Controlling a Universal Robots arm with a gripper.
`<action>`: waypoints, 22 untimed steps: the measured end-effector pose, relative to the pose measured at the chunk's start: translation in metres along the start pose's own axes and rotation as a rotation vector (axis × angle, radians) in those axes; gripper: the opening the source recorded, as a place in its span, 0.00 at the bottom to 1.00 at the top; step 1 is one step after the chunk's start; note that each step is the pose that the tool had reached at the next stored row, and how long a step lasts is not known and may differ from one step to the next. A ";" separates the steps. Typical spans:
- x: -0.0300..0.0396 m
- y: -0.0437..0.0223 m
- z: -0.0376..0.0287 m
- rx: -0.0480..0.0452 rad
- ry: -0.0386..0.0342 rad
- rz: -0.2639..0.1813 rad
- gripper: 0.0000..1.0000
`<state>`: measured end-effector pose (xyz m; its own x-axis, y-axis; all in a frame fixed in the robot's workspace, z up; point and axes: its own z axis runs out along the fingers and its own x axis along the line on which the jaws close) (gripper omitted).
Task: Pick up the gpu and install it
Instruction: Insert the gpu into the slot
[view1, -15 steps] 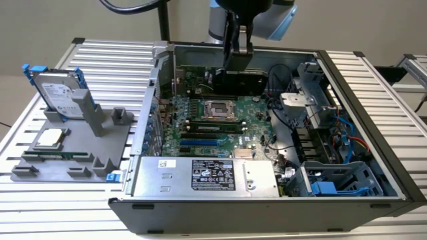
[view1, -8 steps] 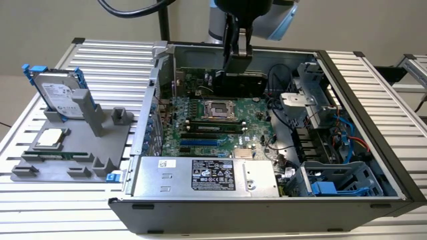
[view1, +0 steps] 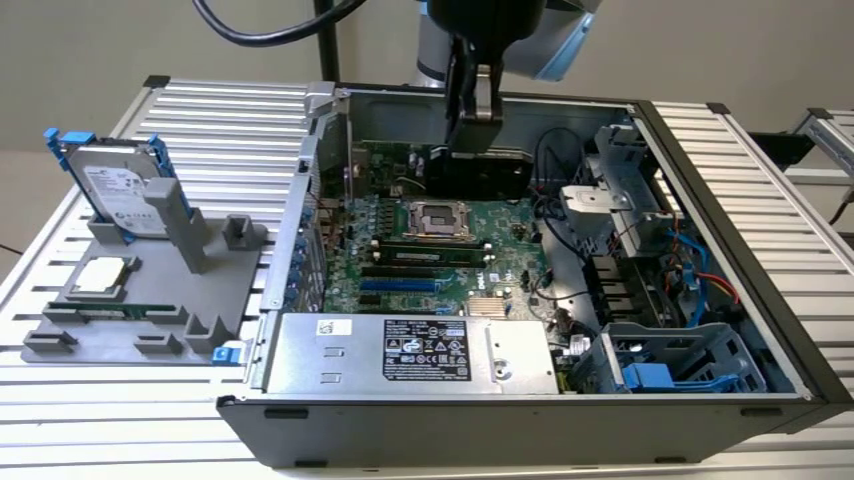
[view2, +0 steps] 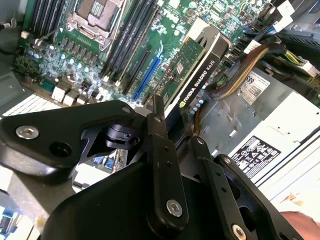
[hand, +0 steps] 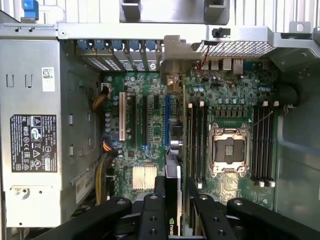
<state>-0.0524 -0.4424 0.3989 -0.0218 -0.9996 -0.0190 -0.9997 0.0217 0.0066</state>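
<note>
Clamping the gpu (view2: 197, 65) edge-on in my claw (view2: 175, 125) over the motherboard (view2: 55, 65), I am risking a tilted, jammed seating.

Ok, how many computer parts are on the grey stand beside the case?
3, on the grey stand: a hard drive standing at its far end, a processor chip flat in the middle, a memory stick just nearer the camera.
</note>
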 end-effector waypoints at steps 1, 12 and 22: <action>0.0000 0.0000 0.0006 0.0000 0.0010 0.000 0.00; -0.0005 0.0000 0.0074 0.0005 0.0087 0.009 0.00; -0.0017 0.0000 0.0120 0.0010 0.0179 0.031 0.00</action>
<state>-0.0524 -0.4405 0.3870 -0.0526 -0.9986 -0.0008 -0.9986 0.0526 0.0059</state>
